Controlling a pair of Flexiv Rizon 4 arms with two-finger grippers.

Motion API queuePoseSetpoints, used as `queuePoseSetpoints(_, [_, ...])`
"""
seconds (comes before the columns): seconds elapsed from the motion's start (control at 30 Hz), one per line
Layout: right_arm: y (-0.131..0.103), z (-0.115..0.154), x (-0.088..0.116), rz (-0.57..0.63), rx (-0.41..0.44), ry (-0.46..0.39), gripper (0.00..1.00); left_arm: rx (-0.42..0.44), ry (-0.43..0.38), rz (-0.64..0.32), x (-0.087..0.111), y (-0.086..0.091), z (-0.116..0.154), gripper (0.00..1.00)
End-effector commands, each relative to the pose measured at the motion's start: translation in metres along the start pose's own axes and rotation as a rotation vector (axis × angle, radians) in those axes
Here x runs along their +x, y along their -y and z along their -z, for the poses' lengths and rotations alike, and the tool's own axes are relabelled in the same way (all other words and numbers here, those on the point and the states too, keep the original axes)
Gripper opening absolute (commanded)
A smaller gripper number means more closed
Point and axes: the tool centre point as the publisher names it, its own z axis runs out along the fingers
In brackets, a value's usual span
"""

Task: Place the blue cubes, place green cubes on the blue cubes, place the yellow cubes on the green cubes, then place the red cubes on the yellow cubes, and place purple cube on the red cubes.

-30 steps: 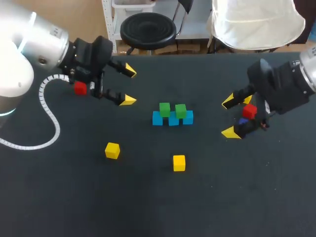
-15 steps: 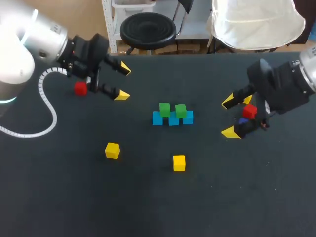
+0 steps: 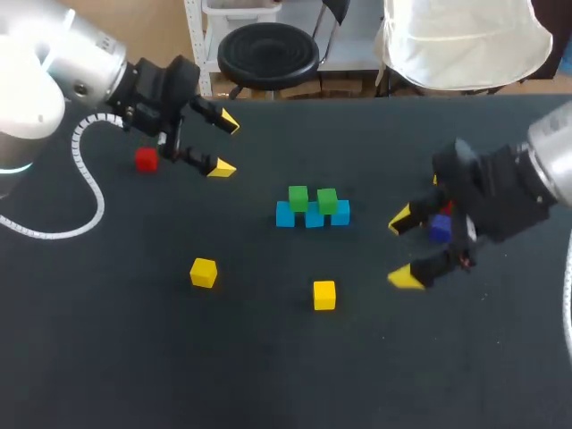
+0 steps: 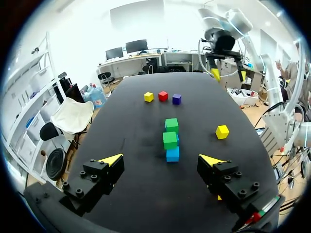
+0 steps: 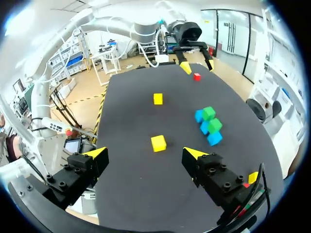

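Left gripper point(image 3: 224, 146), upper left near a red cube point(image 3: 147, 159), and right gripper point(image 3: 403, 248), at right, both gape empty. Mid-frame, two green cubes point(image 3: 298, 197) sit on three blue cubes point(image 3: 285, 215); two yellow cubes point(image 3: 204, 273) lie below.

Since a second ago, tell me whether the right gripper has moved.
Yes. The right gripper has shifted toward the near table edge: once level with the blue-and-green stack, it now sits closer to the nearby yellow cube.
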Motion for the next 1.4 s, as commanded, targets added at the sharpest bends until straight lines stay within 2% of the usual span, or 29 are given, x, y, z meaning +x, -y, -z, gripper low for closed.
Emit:
queuePoseSetpoints(0.03, [-0.041, 0.000, -0.001, 0.066, 0.039, 0.028, 1.00, 0.002, -0.001, 0.000, 0.000, -0.001, 0.000, 1.00])
queuePoseSetpoints(0.17, [-0.049, -0.026, -0.008, 0.137, -0.040, 0.032, 1.00, 0.002, -0.001, 0.000, 0.000, -0.001, 0.000, 1.00])
queuePoseSetpoints(0.3, [-0.047, -0.050, -0.010, 0.140, -0.070, 0.069, 1.00, 0.002, -0.001, 0.000, 0.000, -0.001, 0.000, 1.00])
queuePoseSetpoints(0.33, [-0.046, -0.054, -0.010, 0.141, -0.074, 0.094, 1.00, 0.002, -0.001, 0.000, 0.000, -0.001, 0.000, 1.00])
queuePoseSetpoints(0.5, [-0.038, -0.071, -0.009, 0.137, -0.097, 0.079, 1.00, 0.002, -0.001, 0.000, 0.000, -0.001, 0.000, 1.00])
queuePoseSetpoints(0.8, [-0.033, -0.096, -0.001, 0.166, -0.211, 0.099, 1.00, 0.002, -0.001, 0.000, 0.000, -0.001, 0.000, 1.00])
queuePoseSetpoints(1.07, [-0.034, -0.102, 0.012, 0.152, -0.215, 0.105, 1.00, 0.002, -0.001, 0.000, 0.000, -0.001, 0.000, 1.00])
queuePoseSetpoints(1.4, [-0.033, -0.101, 0.021, 0.183, -0.163, 0.112, 1.00, 0.002, -0.001, 0.000, 0.000, -0.001, 0.000, 1.00])
